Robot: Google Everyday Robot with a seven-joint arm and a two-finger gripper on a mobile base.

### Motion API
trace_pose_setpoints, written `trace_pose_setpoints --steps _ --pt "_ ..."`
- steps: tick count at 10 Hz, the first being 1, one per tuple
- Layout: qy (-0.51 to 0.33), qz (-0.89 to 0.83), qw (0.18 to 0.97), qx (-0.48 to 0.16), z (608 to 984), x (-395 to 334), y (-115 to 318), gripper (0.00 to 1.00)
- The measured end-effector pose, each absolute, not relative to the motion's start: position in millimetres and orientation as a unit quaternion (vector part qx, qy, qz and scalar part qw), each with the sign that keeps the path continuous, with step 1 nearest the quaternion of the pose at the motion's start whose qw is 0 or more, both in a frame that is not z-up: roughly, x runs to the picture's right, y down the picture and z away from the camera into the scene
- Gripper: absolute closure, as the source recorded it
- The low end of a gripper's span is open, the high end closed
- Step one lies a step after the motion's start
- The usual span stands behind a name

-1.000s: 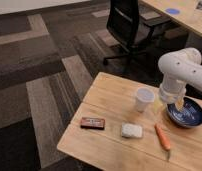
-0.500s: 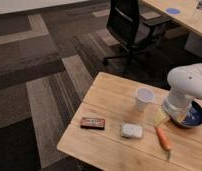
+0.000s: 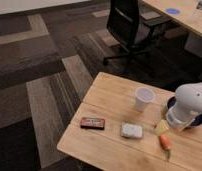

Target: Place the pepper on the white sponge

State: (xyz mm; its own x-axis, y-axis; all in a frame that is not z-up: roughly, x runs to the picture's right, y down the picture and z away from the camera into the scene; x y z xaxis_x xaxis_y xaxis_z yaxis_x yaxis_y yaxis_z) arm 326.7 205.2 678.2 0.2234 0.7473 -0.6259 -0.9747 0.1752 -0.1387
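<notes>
The small orange-red pepper (image 3: 165, 143) lies on the wooden table (image 3: 114, 92) near its front right edge, with its stem pointing toward the front. The white sponge (image 3: 131, 131) lies flat on the table to the pepper's left, a short gap away. My gripper (image 3: 177, 121) is at the lower end of the bulky white arm (image 3: 192, 101). It hangs just behind and to the right of the pepper, and the arm housing hides most of it.
The pale yellow wedge (image 3: 161, 127) between the sponge and the arm is part of my gripper. A white cup (image 3: 144, 98) stands behind the sponge. A dark blue bowl (image 3: 198, 120) shows partly behind the arm. A dark brown-red bar (image 3: 92, 122) lies at the left. A black office chair (image 3: 128, 25) stands beyond the table.
The arm has come down and forward over the right side of the table, and now covers most of the blue bowl. The pepper, sponge, cup and bar have not moved.
</notes>
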Motion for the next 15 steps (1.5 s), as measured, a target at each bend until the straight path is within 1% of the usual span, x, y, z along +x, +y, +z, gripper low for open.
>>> trace_pose_setpoints --steps 2,4,7,11,12,13,14,15 --pt "0.224 0.583 0.738 -0.254 692 329 220 0.35" --pt "0.223 0.580 0.746 -0.240 711 324 223 0.35" --pt "0.223 0.569 0.758 -0.229 730 320 231 0.35" --pt "0.235 0.577 0.749 -0.225 737 326 249 0.35" --pt "0.238 0.578 0.747 -0.225 737 327 250 0.42" --pt "0.240 0.579 0.747 -0.222 733 329 246 0.59" --pt "0.237 0.583 0.750 -0.206 722 331 227 0.81" --pt "0.234 0.583 0.752 -0.200 715 328 216 0.93"
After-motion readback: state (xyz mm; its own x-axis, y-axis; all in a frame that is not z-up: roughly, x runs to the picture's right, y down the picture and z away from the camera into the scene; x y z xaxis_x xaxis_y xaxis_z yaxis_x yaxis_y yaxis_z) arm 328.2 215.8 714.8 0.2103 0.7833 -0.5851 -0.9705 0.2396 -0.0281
